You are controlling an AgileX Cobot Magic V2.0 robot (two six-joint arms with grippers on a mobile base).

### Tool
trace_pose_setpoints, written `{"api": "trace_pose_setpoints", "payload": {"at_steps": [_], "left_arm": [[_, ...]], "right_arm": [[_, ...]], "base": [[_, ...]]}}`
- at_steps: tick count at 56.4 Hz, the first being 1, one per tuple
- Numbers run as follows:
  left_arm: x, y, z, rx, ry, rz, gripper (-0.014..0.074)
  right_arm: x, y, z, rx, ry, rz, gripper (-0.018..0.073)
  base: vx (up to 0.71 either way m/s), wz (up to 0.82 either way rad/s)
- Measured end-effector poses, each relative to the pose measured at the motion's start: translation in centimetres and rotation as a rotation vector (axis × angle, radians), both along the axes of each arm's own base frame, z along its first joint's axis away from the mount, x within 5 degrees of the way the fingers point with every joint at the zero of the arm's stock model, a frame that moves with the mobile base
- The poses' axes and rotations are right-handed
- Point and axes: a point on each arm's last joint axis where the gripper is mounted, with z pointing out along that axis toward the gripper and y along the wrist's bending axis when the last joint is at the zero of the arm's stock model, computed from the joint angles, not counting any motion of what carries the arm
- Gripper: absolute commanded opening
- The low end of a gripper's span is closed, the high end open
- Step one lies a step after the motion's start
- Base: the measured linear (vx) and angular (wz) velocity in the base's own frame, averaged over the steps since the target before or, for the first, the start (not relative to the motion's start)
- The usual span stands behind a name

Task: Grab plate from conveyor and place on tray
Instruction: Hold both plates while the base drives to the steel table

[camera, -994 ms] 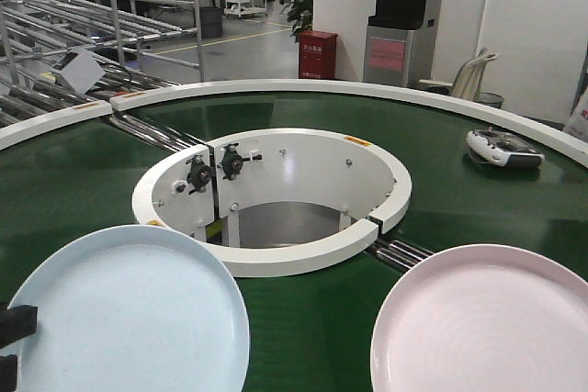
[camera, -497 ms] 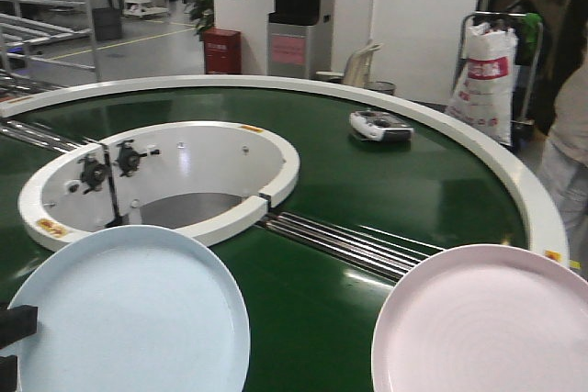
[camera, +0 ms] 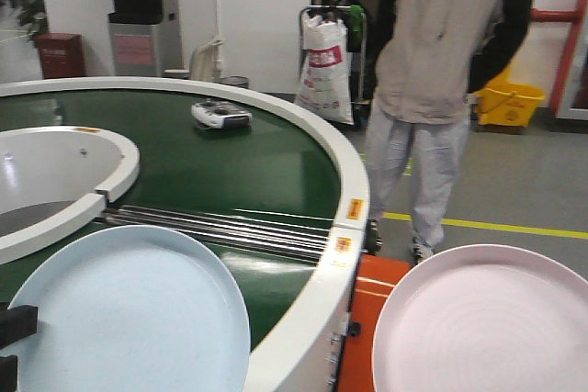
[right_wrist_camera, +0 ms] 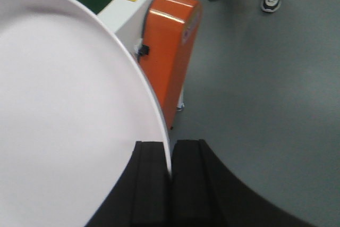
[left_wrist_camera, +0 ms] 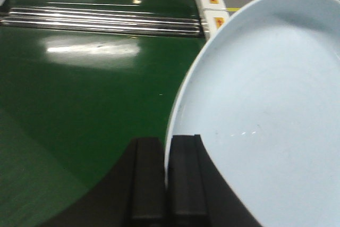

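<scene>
A light blue plate (camera: 129,309) hangs over the dark green belt of the conveyor (camera: 230,172), with my left gripper (left_wrist_camera: 167,152) shut on its rim (left_wrist_camera: 183,104). My right gripper (right_wrist_camera: 171,150) is shut on the rim of a pale pink plate (right_wrist_camera: 64,104). That pink plate (camera: 482,319) is held outside the conveyor's white outer rim (camera: 322,300), above the grey floor. The tray is out of view.
A person (camera: 441,89) stands on the floor just right of the conveyor. An orange box (camera: 372,319) is fixed to the outer rim, beside the pink plate. A remote controller (camera: 220,115) lies on the belt. Steel rollers (camera: 211,227) cross it. A yellow mop bucket (camera: 510,103) stands behind.
The view has swung to the right: the conveyor slid left and the person and floor came into view. The pink plate now hangs beyond the rim. Both plates stay gripped.
</scene>
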Motion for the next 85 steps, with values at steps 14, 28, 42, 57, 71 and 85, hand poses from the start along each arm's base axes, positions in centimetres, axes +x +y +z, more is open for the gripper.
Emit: {"api": "trace_pose_setpoints", "payload": {"at_steps": [14, 28, 42, 57, 71, 85], "left_arm": [[0.00, 0.00, 0.00, 0.000, 0.000, 0.000, -0.0006], [0.00, 0.00, 0.00, 0.000, 0.000, 0.000, -0.0006], [0.00, 0.00, 0.00, 0.000, 0.000, 0.000, -0.0006], [0.00, 0.00, 0.00, 0.000, 0.000, 0.000, -0.0006], [0.00, 0.00, 0.00, 0.000, 0.000, 0.000, -0.0006], [0.00, 0.00, 0.00, 0.000, 0.000, 0.000, -0.0006]], "right_arm": [[-0.02, -0.01, 0.01, -0.001, -0.001, 0.000, -0.0009], [-0.02, -0.02, 0.01, -0.002, -0.001, 0.000, -0.0009], [-0.02, -0.02, 0.01, -0.002, -0.001, 0.000, -0.0009], [-0.02, -0.02, 0.01, -0.003, -0.001, -0.001, -0.0009], [-0.02, -0.03, 0.01, -0.004, -0.002, -0.001, -0.0009], [-0.01, -0.09, 0.01, -0.012, -0.002, -0.003, -0.0009]], "base": [[-0.16, -0.62], [-0.12, -0.54], [-0.06, -0.53], [0.04, -0.56], [0.16, -0.60], [0.24, -0.50]]}}
